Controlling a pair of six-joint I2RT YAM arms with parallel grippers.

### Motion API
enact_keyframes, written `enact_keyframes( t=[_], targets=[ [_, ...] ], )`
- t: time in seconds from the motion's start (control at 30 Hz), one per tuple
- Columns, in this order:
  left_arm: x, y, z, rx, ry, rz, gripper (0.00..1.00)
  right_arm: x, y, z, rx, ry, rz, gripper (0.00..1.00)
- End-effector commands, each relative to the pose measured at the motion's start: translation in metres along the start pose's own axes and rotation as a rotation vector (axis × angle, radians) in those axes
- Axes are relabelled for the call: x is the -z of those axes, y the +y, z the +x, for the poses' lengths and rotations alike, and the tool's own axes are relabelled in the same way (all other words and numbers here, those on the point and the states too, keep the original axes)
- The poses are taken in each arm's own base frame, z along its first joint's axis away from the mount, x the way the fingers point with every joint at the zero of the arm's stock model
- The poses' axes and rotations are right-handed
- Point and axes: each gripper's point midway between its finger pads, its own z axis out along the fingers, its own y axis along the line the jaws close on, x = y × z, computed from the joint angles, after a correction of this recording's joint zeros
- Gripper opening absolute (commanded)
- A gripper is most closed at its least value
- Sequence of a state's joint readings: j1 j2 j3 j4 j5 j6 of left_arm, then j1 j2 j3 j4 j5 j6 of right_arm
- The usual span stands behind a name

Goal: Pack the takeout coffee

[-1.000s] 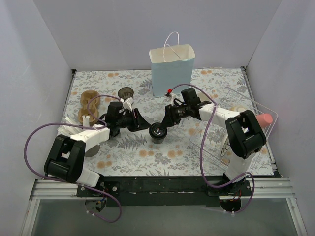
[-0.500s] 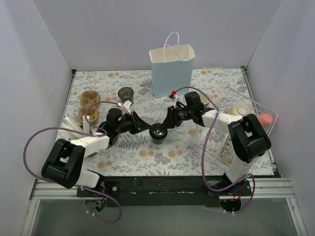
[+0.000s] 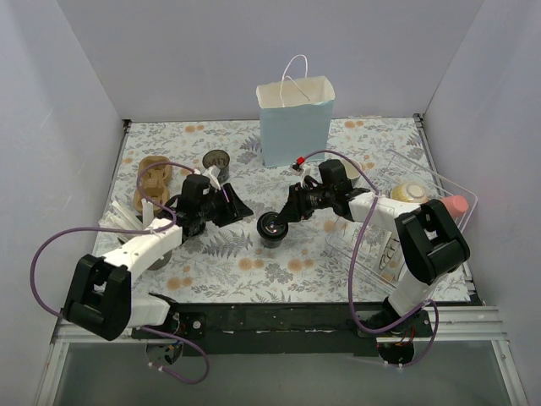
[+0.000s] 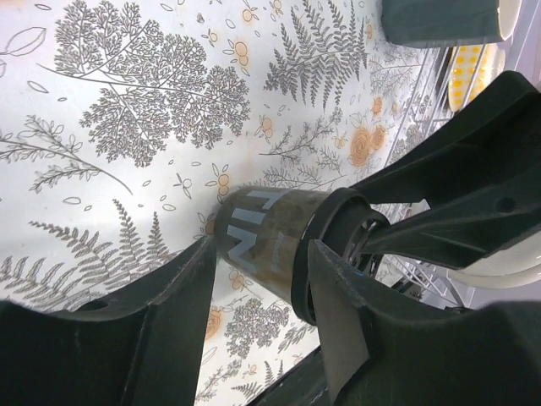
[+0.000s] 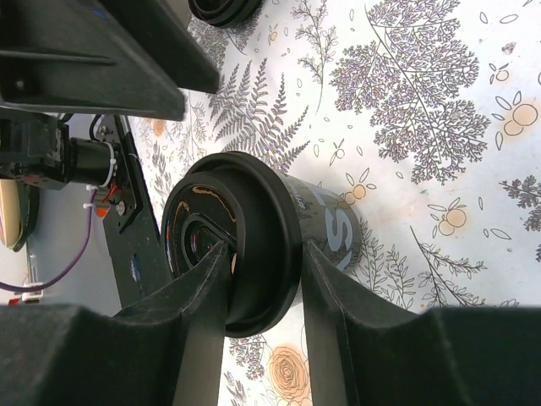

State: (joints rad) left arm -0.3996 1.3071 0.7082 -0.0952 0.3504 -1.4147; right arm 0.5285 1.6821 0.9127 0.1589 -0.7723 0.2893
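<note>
Mid-tabletop, between both arms, the takeout coffee stood upright, well short of the light-blue bag. Right hand pinched its black lid across the rim, likely for lifting. Left hand spread, just beside, not touching.

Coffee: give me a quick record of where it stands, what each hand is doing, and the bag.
coffee: upright, lid on, in front of the bag, not in it
right hand: shut on the coffee, fingers on either side of the lid
left hand: open, apart from the coffee in the top view
bag: upright at the far edge, top open
packed: no
</note>
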Motion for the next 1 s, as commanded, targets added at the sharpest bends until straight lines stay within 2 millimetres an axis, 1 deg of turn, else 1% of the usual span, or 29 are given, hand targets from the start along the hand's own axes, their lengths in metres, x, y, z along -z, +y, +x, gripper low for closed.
enact_keyframes(
  t=[0.0, 0.03, 0.1, 0.13, 0.17, 0.2, 0.23, 0.37, 0.5, 0.53, 0.63, 0.97],
  targets=[
    [0.021, -0.015, -0.005, -0.037, -0.018, 0.028, 0.47, 0.006, -0.055, 0.095, -0.147, 0.244, 0.243, 0.34],
    [0.021, -0.019, -0.005, -0.038, -0.022, 0.054, 0.47, 0.006, -0.055, 0.093, -0.145, 0.242, 0.244, 0.34],
    [0.023, -0.024, 0.003, -0.033, 0.003, 0.099, 0.46, 0.005, -0.055, 0.093, -0.146, 0.243, 0.243, 0.34],
    [0.023, -0.028, 0.002, -0.043, -0.003, 0.128, 0.46, 0.006, -0.055, 0.093, -0.147, 0.244, 0.243, 0.34],
    [0.022, -0.028, 0.006, -0.038, 0.008, 0.141, 0.46, 0.005, -0.055, 0.093, -0.149, 0.244, 0.243, 0.34],
    [0.023, -0.034, 0.008, -0.039, 0.018, 0.177, 0.45, 0.005, -0.055, 0.092, -0.151, 0.244, 0.244, 0.34],
    [0.022, -0.034, 0.009, -0.035, 0.027, 0.182, 0.44, 0.005, -0.055, 0.091, -0.148, 0.243, 0.245, 0.34],
    [0.017, -0.029, 0.014, -0.01, 0.043, 0.169, 0.4, 0.005, -0.054, 0.088, -0.147, 0.24, 0.246, 0.34],
    [0.012, -0.019, 0.025, 0.019, 0.071, 0.145, 0.38, 0.005, -0.054, 0.087, -0.148, 0.239, 0.244, 0.34],
    [0.01, -0.021, 0.022, 0.015, 0.055, 0.158, 0.38, 0.005, -0.054, 0.088, -0.15, 0.241, 0.246, 0.34],
    [0.006, -0.018, 0.027, 0.021, 0.068, 0.154, 0.37, 0.005, -0.054, 0.088, -0.15, 0.242, 0.248, 0.34],
    [-0.005, -0.016, 0.039, 0.018, 0.099, 0.157, 0.35, 0.005, -0.055, 0.089, -0.154, 0.247, 0.251, 0.34]
  ],
)
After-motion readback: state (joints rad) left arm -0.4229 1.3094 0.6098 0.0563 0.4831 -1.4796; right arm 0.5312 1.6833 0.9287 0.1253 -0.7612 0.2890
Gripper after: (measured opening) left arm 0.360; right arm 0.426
